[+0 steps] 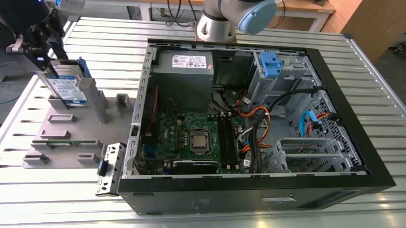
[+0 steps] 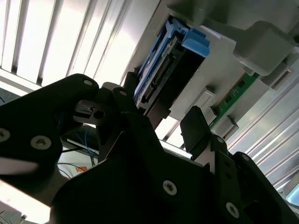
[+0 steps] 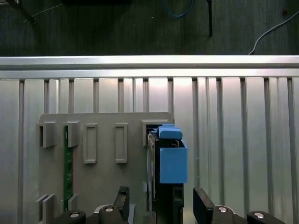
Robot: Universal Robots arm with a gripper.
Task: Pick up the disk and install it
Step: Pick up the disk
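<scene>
tool [image 3: 161, 192] is cut off by the frame edge in first wrist view. The disk [image 1: 66, 86] has its lower end buried in the grey holder [image 1: 63, 128]; I can't see its seating.

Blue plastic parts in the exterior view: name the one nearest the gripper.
The blue plastic carrier framing the silver metal disk, upright in the grey holder right by the gripper; the other blue piece sits inside the black computer case.

Overhead light glares white off the table slats [image 2: 46, 37]; close up, my claw [image 2: 161, 105] looms dark and soft.
</scene>
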